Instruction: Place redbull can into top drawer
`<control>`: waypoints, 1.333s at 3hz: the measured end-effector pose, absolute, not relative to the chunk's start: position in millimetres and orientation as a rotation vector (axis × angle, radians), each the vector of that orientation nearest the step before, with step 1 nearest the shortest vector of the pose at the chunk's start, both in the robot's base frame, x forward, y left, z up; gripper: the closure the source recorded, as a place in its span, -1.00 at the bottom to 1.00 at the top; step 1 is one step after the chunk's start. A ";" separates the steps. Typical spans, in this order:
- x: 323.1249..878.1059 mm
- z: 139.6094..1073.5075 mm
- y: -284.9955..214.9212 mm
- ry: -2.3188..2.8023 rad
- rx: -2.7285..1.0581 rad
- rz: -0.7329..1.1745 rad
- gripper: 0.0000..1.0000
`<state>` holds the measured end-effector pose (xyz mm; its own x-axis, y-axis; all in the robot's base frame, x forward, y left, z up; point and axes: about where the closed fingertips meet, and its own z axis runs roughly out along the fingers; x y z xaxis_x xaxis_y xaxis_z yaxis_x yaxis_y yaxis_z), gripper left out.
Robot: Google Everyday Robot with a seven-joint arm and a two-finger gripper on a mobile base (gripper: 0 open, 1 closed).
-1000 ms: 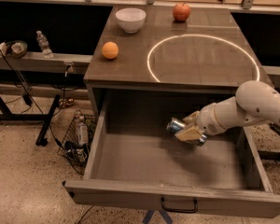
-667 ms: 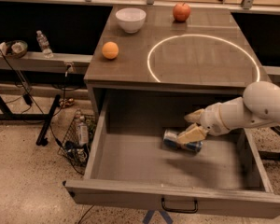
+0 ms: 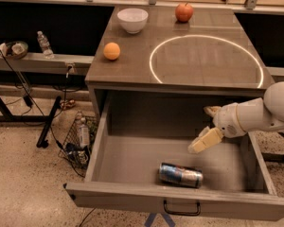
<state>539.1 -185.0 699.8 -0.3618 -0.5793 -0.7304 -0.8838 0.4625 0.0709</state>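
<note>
Redbull can (image 3: 181,175) is down on its side on the grey floor of the top drawer (image 3: 98,145), silver ends pointing left and right. It lies close to the inside of the front panel, a little right of centre. The drawer is pulled well out, and its small black handle (image 3: 181,208) shows on the front just below the can. Nothing is touching the can.

Up and to the right, the gripper (image 3: 207,125) hangs above the drawer floor on the right-hand side, clear of the can. Its cream fingers (image 3: 206,140) are spread apart and hold nothing; the lower one slants down toward the can, while the other sits higher, near the back of the drawer. The white arm (image 3: 260,113) reaches in over the drawer's right wall.

On the counter (image 3: 132,67) above, an orange (image 3: 111,51) sits near the left edge, a white bowl (image 3: 133,20) behind it, and an apple (image 3: 183,12) at the back. A pale ring (image 3: 154,63) is marked across the right part of the top. A water bottle (image 3: 45,44) stands on the ledge far left.
</note>
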 end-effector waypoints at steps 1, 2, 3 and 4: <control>537.9 722.0 -215.3 2.091 -1.165 0.593 -1.00; 542.8 784.4 -277.0 2.103 -1.108 0.514 -1.00; 542.2 812.4 -302.8 2.121 -1.089 0.463 -0.66; 541.7 813.9 -302.9 2.121 -1.089 0.463 -0.20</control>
